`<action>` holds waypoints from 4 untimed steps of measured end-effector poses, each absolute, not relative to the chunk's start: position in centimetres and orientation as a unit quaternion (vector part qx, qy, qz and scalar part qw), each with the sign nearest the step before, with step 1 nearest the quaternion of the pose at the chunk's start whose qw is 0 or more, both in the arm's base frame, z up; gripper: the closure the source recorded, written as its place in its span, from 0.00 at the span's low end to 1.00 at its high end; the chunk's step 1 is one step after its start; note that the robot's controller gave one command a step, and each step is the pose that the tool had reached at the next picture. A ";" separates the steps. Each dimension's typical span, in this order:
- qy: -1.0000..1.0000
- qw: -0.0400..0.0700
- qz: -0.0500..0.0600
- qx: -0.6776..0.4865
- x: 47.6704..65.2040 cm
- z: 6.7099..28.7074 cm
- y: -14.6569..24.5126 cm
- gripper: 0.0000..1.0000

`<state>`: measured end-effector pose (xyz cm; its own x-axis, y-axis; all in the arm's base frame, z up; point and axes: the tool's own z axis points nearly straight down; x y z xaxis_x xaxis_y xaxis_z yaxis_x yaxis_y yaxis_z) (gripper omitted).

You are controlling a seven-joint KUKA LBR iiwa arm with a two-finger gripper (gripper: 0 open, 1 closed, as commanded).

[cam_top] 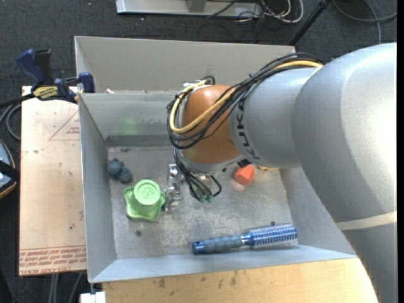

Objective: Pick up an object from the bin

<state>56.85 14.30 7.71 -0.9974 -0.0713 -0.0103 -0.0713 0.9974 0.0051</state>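
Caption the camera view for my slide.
Pincer beside a green cup in the grey bin; blue brush and orange piece nearby.

- The arm (328,125) is running off the right edge and hiding part of the orange block (244,174).
- The orange cover (205,131) is hiding the top of the gripper (172,191).
- A dark speck (139,233) is looking too small to name.

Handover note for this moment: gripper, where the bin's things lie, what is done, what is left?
Gripper: down in the bin, right beside the green cup-shaped thing at left centre; no grasp visible.
Others: small dark grey lump behind the green thing, orange piece to the right, blue brush along the front.
Done: nothing lifted yet.
Left: grasp one thing and lift it out.
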 end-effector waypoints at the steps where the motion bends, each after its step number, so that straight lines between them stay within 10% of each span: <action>1: 0.999 0.005 0.002 -0.033 58.5 13.8 14.6 1.00; 2: 0.981 -0.002 -0.001 0.196 53.3 10.5 9.7 1.00; 3: 0.981 0.005 0.003 0.195 56.8 18.9 13.2 1.00; 4: 0.981 0.001 0.000 0.196 56.5 18.4 13.0 0.00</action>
